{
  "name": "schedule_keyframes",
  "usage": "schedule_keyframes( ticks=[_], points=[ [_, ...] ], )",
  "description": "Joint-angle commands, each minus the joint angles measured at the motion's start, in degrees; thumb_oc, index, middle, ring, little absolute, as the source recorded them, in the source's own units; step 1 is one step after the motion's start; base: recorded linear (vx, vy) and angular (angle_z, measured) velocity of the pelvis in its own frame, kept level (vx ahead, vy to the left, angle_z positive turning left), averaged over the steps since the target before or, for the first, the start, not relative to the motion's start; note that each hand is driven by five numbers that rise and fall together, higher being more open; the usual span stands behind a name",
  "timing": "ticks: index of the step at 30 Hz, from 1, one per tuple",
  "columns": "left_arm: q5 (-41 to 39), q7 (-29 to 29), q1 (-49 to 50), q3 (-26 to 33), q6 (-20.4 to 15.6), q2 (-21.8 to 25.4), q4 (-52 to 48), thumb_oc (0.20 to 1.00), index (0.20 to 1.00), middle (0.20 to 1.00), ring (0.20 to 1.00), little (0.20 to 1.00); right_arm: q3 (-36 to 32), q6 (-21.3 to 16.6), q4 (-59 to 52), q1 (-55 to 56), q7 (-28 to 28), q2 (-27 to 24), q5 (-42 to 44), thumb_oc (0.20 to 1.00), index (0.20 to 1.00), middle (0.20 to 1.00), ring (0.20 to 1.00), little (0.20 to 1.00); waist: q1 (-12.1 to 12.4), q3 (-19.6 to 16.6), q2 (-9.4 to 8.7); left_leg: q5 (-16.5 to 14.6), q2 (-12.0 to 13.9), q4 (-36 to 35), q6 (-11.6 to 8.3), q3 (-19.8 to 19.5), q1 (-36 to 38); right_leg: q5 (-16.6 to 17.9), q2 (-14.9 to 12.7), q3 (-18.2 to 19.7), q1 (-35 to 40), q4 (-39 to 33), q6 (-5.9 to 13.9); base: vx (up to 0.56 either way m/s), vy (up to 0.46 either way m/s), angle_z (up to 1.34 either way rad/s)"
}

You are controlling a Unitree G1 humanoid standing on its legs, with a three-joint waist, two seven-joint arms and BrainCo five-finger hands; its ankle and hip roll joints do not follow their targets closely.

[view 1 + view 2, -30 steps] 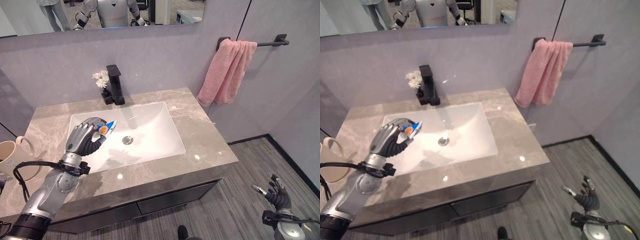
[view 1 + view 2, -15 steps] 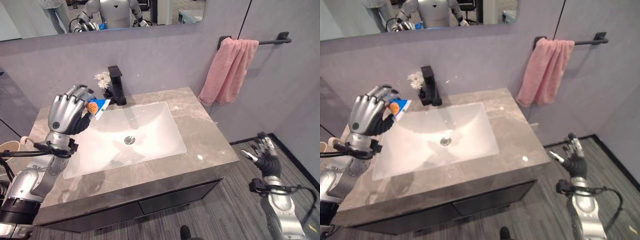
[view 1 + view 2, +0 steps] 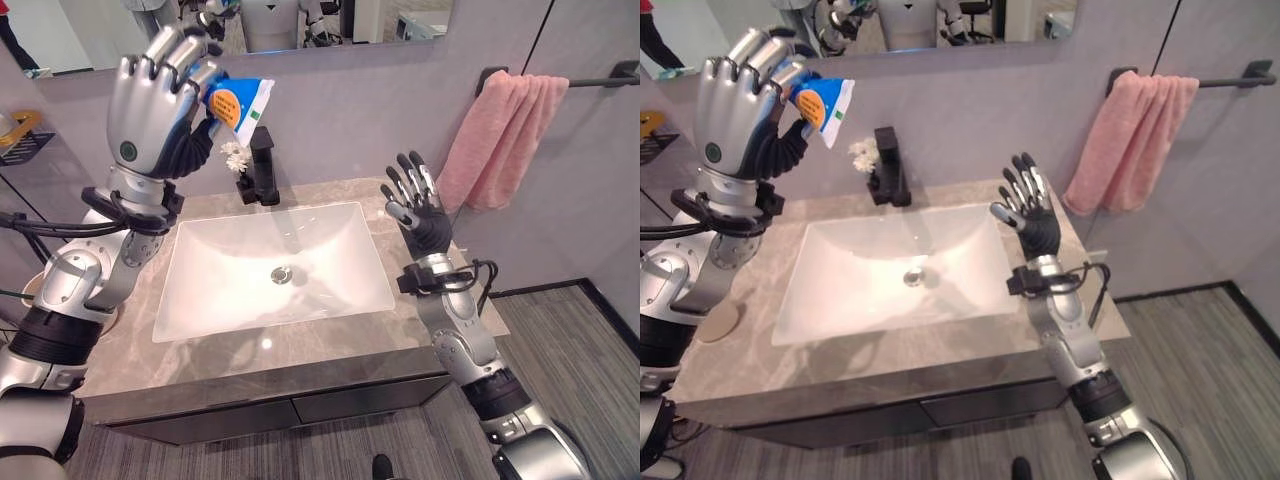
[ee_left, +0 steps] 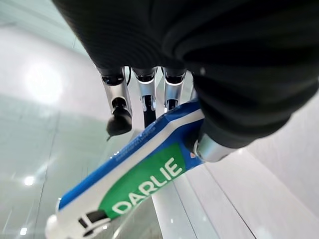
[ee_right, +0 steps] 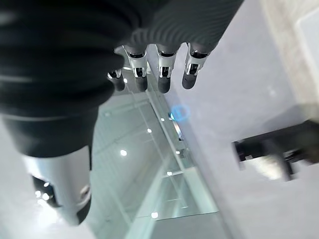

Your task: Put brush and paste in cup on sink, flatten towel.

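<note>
One toothpaste tube (image 3: pixel 238 103) is what we log first: it sits in our left hand (image 3: pixel 153 110), raised high above the counter's left side, level with the mirror's (image 3: pixel 340 20) lower edge. Fingers and thumb are curled round the tube, and its blue, white and green end sticks out toward the faucet side; the left wrist view shows the same tube (image 4: pixel 130 184) clamped under the thumb, running past the fingers (image 4: pixel 115 102).

Our right hand (image 3: pixel 418 207) is lifted over the right part of the counter, palm upright, fingers straight and fanned apart, holding nothing; the right wrist view confirms extended fingers (image 5: pixel 164 71) with free space beyond them.

Below both hands lies the white rectangular sink basin (image 3: pixel 320 290) set in a grey marble countertop (image 3: pixel 130 350). A black faucet (image 3: pixel 263 165) stands at the basin's back edge, with a small white flower sprig (image 3: pixel 236 157) just beside it on the left.

A pink towel (image 3: pixel 503 135) hangs bunched on a dark wall bar (image 3: pixel 602 80) to the right, well apart from the right hand.
</note>
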Motion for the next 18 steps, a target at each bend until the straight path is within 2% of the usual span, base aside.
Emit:
schedule_keyframes(
  ticks=[1, 4, 7, 10, 12, 15, 18],
  points=[
    [-2.2, 4.0, -6.6, 1.1, 0.7, 1.1, 0.1, 0.200, 0.200, 0.200, 0.200, 0.200, -1.1, -4.1, 0.2, -4.6, -1.6, 0.8, -0.8, 1.000, 1.000, 1.000, 1.000, 1.000, 0.6, -1.1, -1.81, -3.8, -2.6, 0.4, 1.68, 0.4, 3.1, -3.8, -2.3, 1.3, 3.6, 0.0, 2.79, 0.03, -0.006, 0.02],
    [-2.2, 5.4, -8.9, -0.2, 1.0, 0.2, -0.9, 0.200, 0.200, 0.200, 0.200, 0.200, 0.8, -6.1, 1.6, -6.6, -0.2, 4.9, 7.1, 1.000, 1.000, 1.000, 1.000, 1.000, 1.0, -1.3, -1.56, -3.7, -2.7, 0.4, 1.66, 0.2, 3.1, -3.9, -2.3, 1.0, 3.8, 0.0, 2.67, 0.01, -0.004, 0.00],
    [-2.0, 5.8, -9.7, -0.8, 1.2, -0.3, -1.1, 0.200, 0.200, 0.200, 0.200, 0.200, 1.1, -6.4, 1.5, -7.0, 0.8, 5.5, 10.1, 1.000, 1.000, 1.000, 1.000, 1.000, 1.2, -1.3, -1.54, -3.7, -2.7, 0.4, 1.63, 0.0, 3.1, -4.0, -2.3, 0.8, 3.9, 0.0, 2.61, 0.00, 0.000, 0.00],
    [-1.6, 6.0, -9.9, -1.3, 1.0, 0.1, -1.6, 0.200, 0.200, 0.200, 0.200, 0.200, 1.3, -6.0, 2.4, -8.7, -0.8, 4.2, 4.3, 1.000, 1.000, 1.000, 1.000, 1.000, 1.5, -1.6, -1.64, -3.8, -2.6, 0.5, 1.60, -0.1, 3.3, -4.3, -2.2, 0.6, 4.2, 0.0, 2.52, 0.01, -0.006, 0.00],
    [-1.6, 6.0, -10.4, -1.8, 0.8, 0.3, -1.4, 0.200, 0.200, 0.200, 0.200, 0.200, 1.6, -5.0, 3.6, -10.2, -3.5, 2.4, -2.7, 1.000, 1.000, 1.000, 1.000, 1.000, 1.5, -1.7, -1.65, -3.8, -2.6, 0.5, 1.62, -0.3, 3.4, -4.4, -2.2, 0.6, 4.4, 0.0, 2.50, 0.00, 0.000, 0.00],
    [-0.3, 6.6, -12.3, -2.7, 1.4, 0.6, -1.9, 0.200, 0.200, 0.200, 0.200, 0.200, 1.7, -6.2, 4.4, -13.2, -5.5, 3.2, -4.7, 1.000, 1.000, 1.000, 1.000, 1.000, 1.8, -1.7, -1.57, -3.9, -2.6, 0.6, 1.66, -0.4, 3.6, -4.5, -2.1, 0.4, 4.6, 0.0, 2.50, 0.00, 0.000, 0.00],
    [0.8, 6.6, -13.7, -3.4, 1.7, -0.2, -1.7, 0.200, 0.200, 0.200, 0.200, 0.200, 0.1, -8.8, 3.6, -15.6, -4.7, 5.8, -1.8, 1.000, 1.000, 1.000, 1.000, 1.000, 2.3, -1.9, -1.42, -4.0, -2.6, 0.6, 1.73, -0.7, 3.6, -4.8, -2.0, 0.3, 4.9, 0.0, 2.37, 0.00, 0.000, 0.00]
  ],
)
